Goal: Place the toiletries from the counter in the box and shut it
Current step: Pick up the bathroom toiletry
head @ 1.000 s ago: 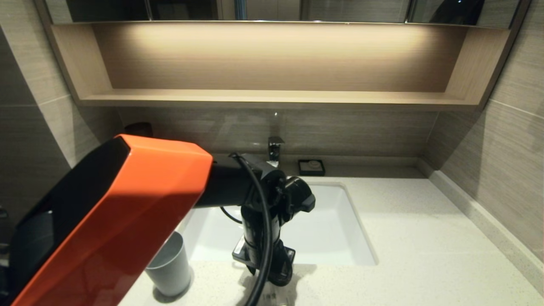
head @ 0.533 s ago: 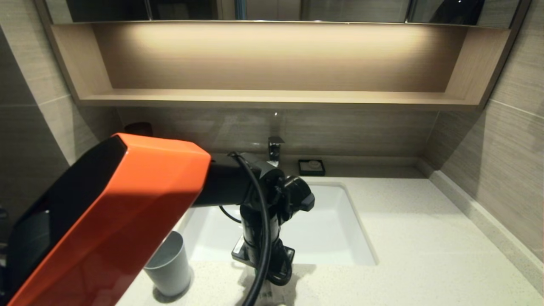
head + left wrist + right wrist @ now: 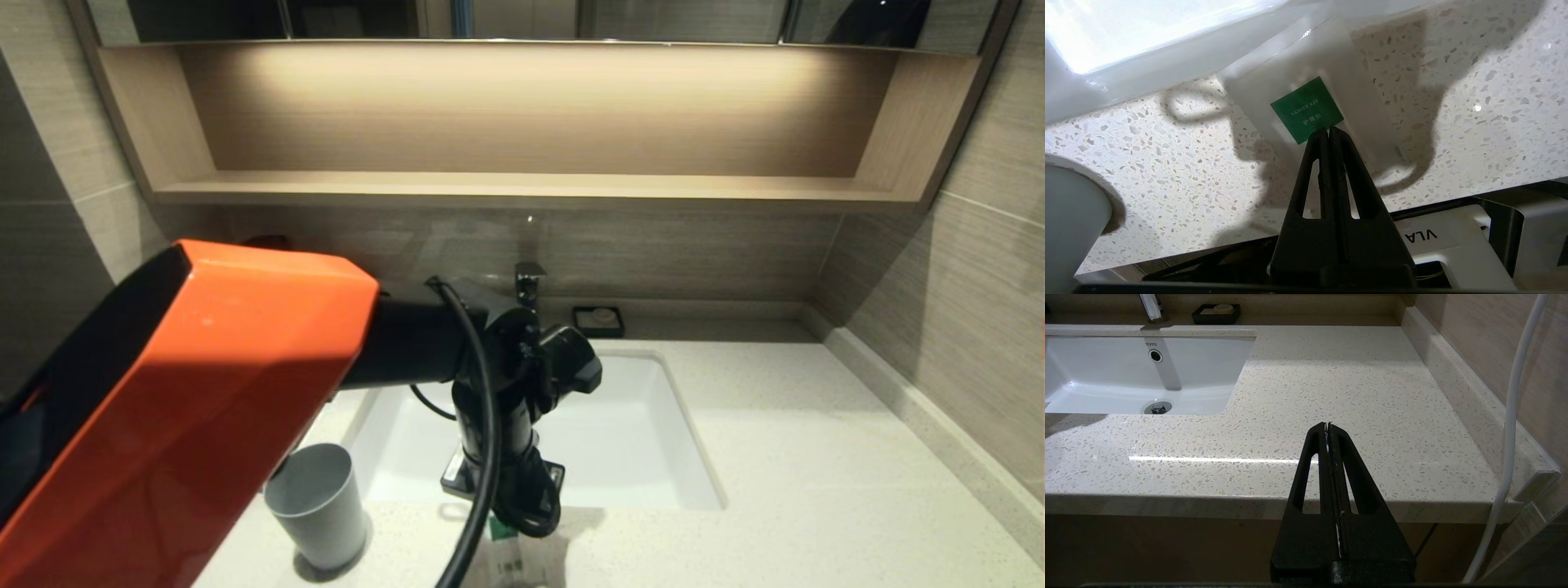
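Observation:
My left gripper (image 3: 1327, 130) is shut on a whitish sachet (image 3: 1310, 61), gripping it at the edge of its green label (image 3: 1306, 109). It holds the sachet a little above the speckled counter (image 3: 1147, 163), just in front of the sink rim. In the head view the gripper (image 3: 522, 514) points down and the sachet (image 3: 510, 559) hangs under it. No second sachet shows. A black-edged white panel marked "VLA" (image 3: 1437, 241) lies past the counter's front edge; I cannot tell if it is the box. My right gripper (image 3: 1327, 425) is shut and empty, raised well above the counter's height at the front on the right.
A grey cup (image 3: 317, 505) stands on the counter (image 3: 816, 490) left of the gripper. The white sink (image 3: 645, 457) is behind it, with a faucet (image 3: 529, 286) and a small black soap dish (image 3: 598, 320) at the back. A wall runs along the right.
My left arm has risen a little. The sachet's green label now shows under the gripper, and more of the cup is uncovered.

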You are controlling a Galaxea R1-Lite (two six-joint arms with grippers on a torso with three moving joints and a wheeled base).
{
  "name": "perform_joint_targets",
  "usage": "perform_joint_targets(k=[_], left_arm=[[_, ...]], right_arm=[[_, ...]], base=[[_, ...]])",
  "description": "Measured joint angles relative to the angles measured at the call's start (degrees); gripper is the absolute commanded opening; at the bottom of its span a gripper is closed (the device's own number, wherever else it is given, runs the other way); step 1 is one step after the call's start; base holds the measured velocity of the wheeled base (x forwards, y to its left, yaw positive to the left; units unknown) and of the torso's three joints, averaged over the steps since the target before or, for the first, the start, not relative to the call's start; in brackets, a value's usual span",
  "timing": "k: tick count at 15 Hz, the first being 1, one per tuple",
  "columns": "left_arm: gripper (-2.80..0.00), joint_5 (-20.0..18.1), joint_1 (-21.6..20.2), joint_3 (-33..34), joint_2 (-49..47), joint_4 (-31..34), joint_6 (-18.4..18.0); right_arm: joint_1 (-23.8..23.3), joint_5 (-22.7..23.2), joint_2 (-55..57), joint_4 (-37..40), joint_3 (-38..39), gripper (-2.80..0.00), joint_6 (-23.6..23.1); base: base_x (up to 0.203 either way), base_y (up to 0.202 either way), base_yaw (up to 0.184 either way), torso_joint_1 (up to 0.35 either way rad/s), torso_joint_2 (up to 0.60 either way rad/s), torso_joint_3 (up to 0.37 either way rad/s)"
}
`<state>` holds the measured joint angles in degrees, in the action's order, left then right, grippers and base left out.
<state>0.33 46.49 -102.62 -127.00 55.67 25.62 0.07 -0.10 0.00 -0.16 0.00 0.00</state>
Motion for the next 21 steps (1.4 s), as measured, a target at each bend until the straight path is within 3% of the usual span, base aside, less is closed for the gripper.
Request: perform_joint_targets(k=[4, 19, 20, 21], left_arm=[[-2.8, -0.11, 0.02, 0.4, 1.37, 1.03, 1.97], [-2.8, -2.36, 0.2, 3.36, 2.87, 1.13, 1.62], [0.0, -2.39, 0.2, 3.47, 2.93, 1.15, 1.61], [0.0, -2.41, 0.2, 3.51, 2.96, 1.07, 1.64]], right_arm=[[0.0, 0.0, 0.0, 0.02, 0.0, -2.8, 0.0], [0.0, 0.0, 0.0, 0.0, 0.0, -2.8, 0.0], [0.0, 0.02, 0.0, 0.02, 0.0, -2.8, 0.0], [0.0, 0.01, 0.0, 0.02, 0.0, -2.8, 0.0]], base=[[0.0, 0.0, 0.0, 0.0, 0.0, 0.0], [0.0, 0.0, 0.0, 0.0, 0.0, 0.0], [0.0, 0.0, 0.0, 0.0, 0.0, 0.0], [0.0, 0.0, 0.0, 0.0, 0.0, 0.0]])
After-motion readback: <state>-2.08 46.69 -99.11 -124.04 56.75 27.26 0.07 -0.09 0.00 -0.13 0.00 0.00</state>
